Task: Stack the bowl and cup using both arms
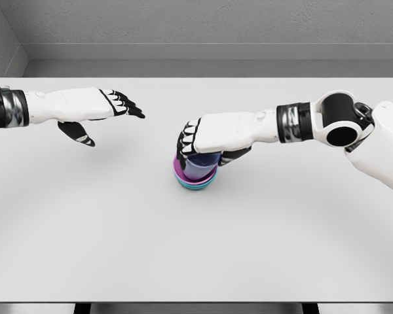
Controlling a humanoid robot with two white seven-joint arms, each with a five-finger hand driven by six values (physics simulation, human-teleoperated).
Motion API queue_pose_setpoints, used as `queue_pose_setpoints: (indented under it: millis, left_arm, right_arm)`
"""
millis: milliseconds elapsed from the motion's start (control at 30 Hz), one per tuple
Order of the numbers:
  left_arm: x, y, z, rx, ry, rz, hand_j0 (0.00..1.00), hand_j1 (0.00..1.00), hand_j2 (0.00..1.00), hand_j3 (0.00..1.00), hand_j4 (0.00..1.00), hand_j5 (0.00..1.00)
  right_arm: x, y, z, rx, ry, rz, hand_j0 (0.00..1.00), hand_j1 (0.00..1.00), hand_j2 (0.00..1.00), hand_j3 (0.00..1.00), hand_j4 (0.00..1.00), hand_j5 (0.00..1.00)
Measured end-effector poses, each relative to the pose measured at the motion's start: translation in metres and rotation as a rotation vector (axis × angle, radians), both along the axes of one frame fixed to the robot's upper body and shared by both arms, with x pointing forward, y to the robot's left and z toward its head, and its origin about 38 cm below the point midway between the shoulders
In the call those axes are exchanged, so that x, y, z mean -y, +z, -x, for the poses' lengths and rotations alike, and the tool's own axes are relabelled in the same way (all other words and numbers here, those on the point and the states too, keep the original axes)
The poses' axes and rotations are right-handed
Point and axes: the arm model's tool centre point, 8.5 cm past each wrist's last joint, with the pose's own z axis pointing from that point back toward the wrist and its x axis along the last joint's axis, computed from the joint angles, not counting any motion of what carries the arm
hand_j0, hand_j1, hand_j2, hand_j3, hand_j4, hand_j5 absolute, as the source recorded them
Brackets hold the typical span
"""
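Head view, right robot hand [206,142] gripping cup [202,165] in bowls [195,182], left robot hand [95,108] apart

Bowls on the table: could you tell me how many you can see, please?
2, nested mid-table: a teal bowl at the bottom and a magenta bowl inside it, under the cup that the right hand holds. More could be hidden.

Middle of tabletop [85,229]: the one obstacle, a cup [202,165] nested in stacked bowls [196,182]
Above the stack: closed off by the right hand [213,139] wrapped on the cup
Right edge: right arm crosses it toward the middle
Left edge, far half: left hand [92,110] hovers, fingers spread, well apart from the stack
Near edge and both near corners: bare, wide room
Far edge: bare between the hands
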Motion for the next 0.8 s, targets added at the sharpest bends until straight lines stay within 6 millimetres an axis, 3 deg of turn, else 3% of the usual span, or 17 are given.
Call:
queue_pose_setpoints:
  millis: [200,267,333,600,800]
  left_arm:
    - [0.0,-0.002,0.001,-0.004,0.001,0.0,1.0,1.0,1.0,1.0,1.0,1.0]
    - [-0.001,-0.002,0.001,-0.005,0.001,0.0,1.0,1.0,1.0,1.0,1.0,1.0]
    - [-0.001,-0.002,0.001,-0.005,0.001,0.0,1.0,1.0,1.0,1.0,1.0,1.0]
    - [-0.001,-0.001,0.001,-0.003,0.003,-0.001,1.0,1.0,1.0,1.0,1.0,1.0]
    - [-0.003,-0.001,0.001,-0.003,0.005,-0.001,1.0,1.0,1.0,1.0,1.0,1.0]
  right_arm:
    - [0.001,-0.003,-0.002,-0.005,-0.008,0.004,0.67,0.67,0.67,0.67,0.67,0.67]
    - [0.001,-0.003,-0.002,-0.002,-0.01,0.008,0.78,0.78,0.78,0.78,0.78,0.78]
    - [0.001,-0.003,-0.003,0.001,-0.01,0.011,1.0,1.0,1.0,1.0,1.0,1.0]
    - [0.001,0.0,-0.004,0.016,-0.012,0.011,1.0,1.0,1.0,1.0,1.0,1.0]
    - [0.016,0.043,-0.009,0.092,-0.054,-0.101,1.0,1.0,1.0,1.0,1.0,1.0]
